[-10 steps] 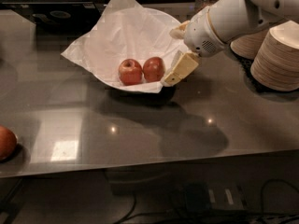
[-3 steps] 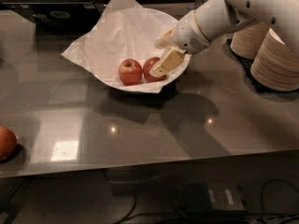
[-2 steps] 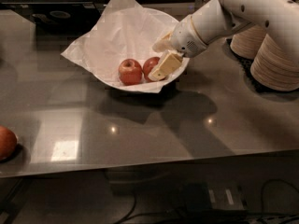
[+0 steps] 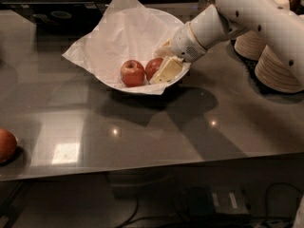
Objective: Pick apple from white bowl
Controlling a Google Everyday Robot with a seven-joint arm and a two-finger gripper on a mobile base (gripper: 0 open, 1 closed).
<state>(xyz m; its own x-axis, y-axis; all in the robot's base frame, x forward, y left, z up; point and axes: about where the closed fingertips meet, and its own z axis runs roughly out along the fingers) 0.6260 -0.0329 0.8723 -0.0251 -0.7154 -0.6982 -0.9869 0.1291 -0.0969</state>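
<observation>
At the far left edge of the dark, glossy tabletop (image 4: 156,132), an orange-brown fruit (image 4: 5,145) lies alone, partly cut off by the frame and well apart from everything else. A square patch of reflected light shows on the surface just to its right.

Further right, toward the back, stands the white bowl (image 4: 172,17), wide and shallow. It is lined with a crumpled white paper sheet (image 4: 116,37) whose corners jut out over the rim, one toward the left and one upward at the back. Two fruits rest in the bowl side by side, touching or almost touching. The left one is a red apple with a yellowish top (image 4: 132,73), fully in view. The right one is the apple (image 4: 153,68), evenly deep red, sitting on the paper near the bowl's right side.

The gripper (image 4: 160,63) is down inside the bowl, right against the apple, with a cream-coloured part of it covering the apple's right flank. Whether it is grasping the apple or is released, I cannot tell.

From the gripper, the white arm (image 4: 247,13) rises up and to the right, casting a broad shadow on the tabletop in front of the bowl. Behind the arm at the far right stand stacks of beige paper bowls (image 4: 280,68), partly hidden by it.
</observation>
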